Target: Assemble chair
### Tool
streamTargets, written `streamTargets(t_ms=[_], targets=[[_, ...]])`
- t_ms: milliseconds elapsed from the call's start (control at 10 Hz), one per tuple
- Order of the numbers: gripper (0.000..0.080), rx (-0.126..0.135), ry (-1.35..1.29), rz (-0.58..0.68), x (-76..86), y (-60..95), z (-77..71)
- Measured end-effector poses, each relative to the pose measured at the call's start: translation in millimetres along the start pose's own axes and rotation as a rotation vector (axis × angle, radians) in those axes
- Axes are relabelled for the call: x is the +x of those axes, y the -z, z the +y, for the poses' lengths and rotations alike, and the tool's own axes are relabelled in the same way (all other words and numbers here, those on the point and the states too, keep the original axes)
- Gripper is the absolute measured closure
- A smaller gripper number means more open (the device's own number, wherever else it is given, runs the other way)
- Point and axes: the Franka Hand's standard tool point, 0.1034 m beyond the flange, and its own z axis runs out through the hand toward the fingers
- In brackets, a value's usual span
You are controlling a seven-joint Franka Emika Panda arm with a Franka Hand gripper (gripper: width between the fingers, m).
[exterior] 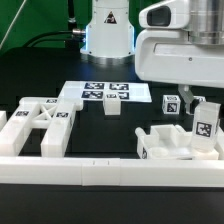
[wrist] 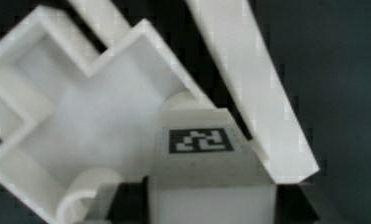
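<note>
Pincer (exterior: pixel 203 105) is clamped on a tall tagged block (exterior: pixel 206 128), holding it upright. In the wrist view its tag sits right between the fingers. The notched part (exterior: pixel 163 142) is just beside the pincer, toward the exterior view's left; can't tell if they touch. A small cube (exterior: pixel 170 103) is near on that side too. The X-braced frame (exterior: pixel 40 125) is well apart, and so is the marker board (exterior: pixel 105 92).
</note>
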Motion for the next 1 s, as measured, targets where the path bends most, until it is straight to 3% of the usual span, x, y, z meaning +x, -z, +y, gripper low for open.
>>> streamTargets(t_ms=[100, 200, 500, 800, 900, 1000], targets=[[0.0512, 0.008, -0.044, 0.002, 0.2, -0.3, -0.7], [0.0512, 0.044, -0.183, 0.012, 1.3, -0.4, -2.2], [0.0512, 0.116, -0.484, 0.042, -0.5, -1.0, -5.7], [0.0511, 0.138, -0.627, 0.032, -1.5, -1.0, -8.8], [0.0445, 0.137, -0.603, 0.033, -2.0, -1.6, -8.9], [0.0258, 0.134, -0.566, 0.033, -2.1, -1.6, -9.0]])
